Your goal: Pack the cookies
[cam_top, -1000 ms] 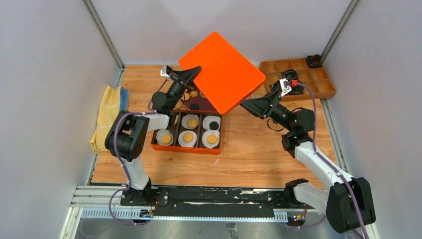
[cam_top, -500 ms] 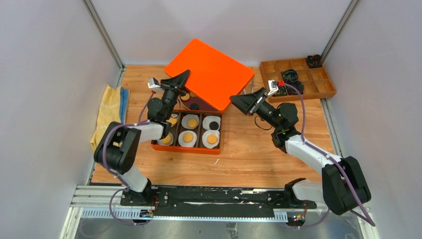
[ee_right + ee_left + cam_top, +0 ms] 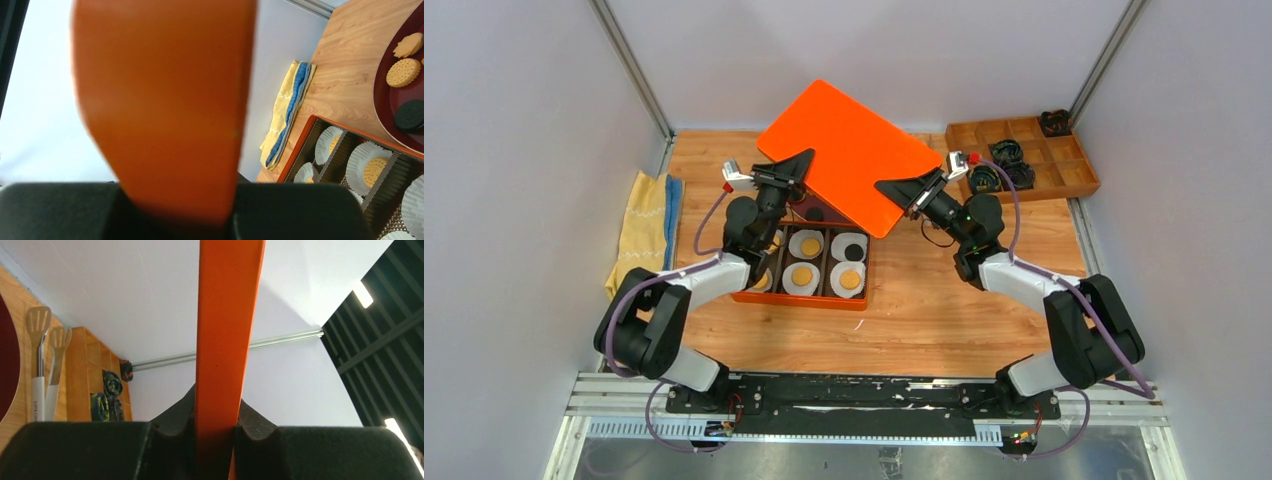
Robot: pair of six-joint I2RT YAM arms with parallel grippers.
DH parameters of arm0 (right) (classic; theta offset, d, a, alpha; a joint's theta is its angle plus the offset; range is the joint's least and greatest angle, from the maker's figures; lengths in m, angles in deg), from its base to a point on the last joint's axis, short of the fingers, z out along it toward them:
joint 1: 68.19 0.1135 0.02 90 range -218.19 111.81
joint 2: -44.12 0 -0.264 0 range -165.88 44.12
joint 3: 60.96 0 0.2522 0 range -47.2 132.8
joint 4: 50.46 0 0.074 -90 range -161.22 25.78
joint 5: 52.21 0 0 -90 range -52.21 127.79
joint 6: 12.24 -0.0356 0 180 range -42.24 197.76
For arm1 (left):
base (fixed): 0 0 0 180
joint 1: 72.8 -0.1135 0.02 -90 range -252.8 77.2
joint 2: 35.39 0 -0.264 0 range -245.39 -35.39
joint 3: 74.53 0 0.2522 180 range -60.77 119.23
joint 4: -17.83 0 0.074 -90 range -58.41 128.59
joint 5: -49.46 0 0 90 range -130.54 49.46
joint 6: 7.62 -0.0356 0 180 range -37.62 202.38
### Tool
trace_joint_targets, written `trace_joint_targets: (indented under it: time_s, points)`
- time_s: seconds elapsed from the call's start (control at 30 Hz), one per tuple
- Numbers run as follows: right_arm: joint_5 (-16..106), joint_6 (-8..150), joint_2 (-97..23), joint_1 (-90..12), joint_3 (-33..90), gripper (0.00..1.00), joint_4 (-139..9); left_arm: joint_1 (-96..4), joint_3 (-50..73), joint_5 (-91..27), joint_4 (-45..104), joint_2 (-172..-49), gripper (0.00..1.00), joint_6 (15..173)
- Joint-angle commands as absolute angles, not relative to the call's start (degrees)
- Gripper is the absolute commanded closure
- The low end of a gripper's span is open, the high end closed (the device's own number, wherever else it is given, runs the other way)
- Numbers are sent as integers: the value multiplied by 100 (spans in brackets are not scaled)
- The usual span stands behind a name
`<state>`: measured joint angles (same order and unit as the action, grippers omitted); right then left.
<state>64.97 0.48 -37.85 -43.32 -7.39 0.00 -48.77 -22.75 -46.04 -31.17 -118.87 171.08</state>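
A flat orange lid (image 3: 844, 150) hangs tilted above the back of an orange box (image 3: 799, 298). My left gripper (image 3: 802, 165) is shut on the lid's left edge; in the left wrist view the lid (image 3: 227, 315) stands edge-on between the pads (image 3: 175, 412). My right gripper (image 3: 889, 190) is shut on the lid's near right edge, and the lid (image 3: 165, 100) fills the space between its jaws. Golden cookies (image 3: 802, 275) lie in white paper cups in the box. More cookies (image 3: 403, 72) and a black one (image 3: 410, 115) sit on a dark red plate (image 3: 395, 95), mostly hidden under the lid.
A yellow and blue cloth (image 3: 644, 230) lies at the left wall. A wooden compartment tray (image 3: 1024, 160) with dark items sits at the back right. Two wooden spatulas (image 3: 39, 365) show in the left wrist view. Walls close in on three sides.
My right gripper moved left to the lid's right edge and closed on it. The lid came down and shifted left, still in the left gripper.
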Motion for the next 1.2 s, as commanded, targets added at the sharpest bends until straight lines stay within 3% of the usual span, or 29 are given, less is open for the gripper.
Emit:
trace_joint_targets:
  time_s: [0.0,0.2,0.37,0.53,0.63,0.77,0.87,0.97,1.07,1.17]
  points:
    - [6364,116,-3906,-4210,-623,95,301,-4511,-2270,-4405,-3343,-11970,100,17400]
    - [6590,-235,-3825,-4636,-497,100,294,-4543,-1863,-3480,-2978,-12247,100,16900]
    - [6849,-525,-3774,-5361,-263,100,124,-4546,-1227,-2228,-1073,-12151,83,15625]
    - [7017,-897,-4020,-5974,178,100,326,-4546,-1396,-2135,508,-11645,52,14230]
    - [7022,-1107,-4294,-6189,572,100,402,-4546,-1409,-1950,1107,-11504,46,13741]
    - [7021,-1759,-4888,-6434,1161,100,810,-4545,-1498,-2099,1771,-11266,52,13230]
    - [7575,-2086,-5378,-6602,1750,100,688,-4546,-1353,-2495,2421,-10824,74,12767]
    - [8217,-2156,-5703,-6752,1993,100,375,-4551,-314,-3437,3893,-10407,88,11961]
    - [9322,-1951,-5951,-6749,2421,100,-397,-4686,766,-4472,5087,-10236,93,11328]
    - [10456,-1787,-6162,-6617,2846,100,-1070,-5228,1469,-4613,5617,-10298,95,11156]
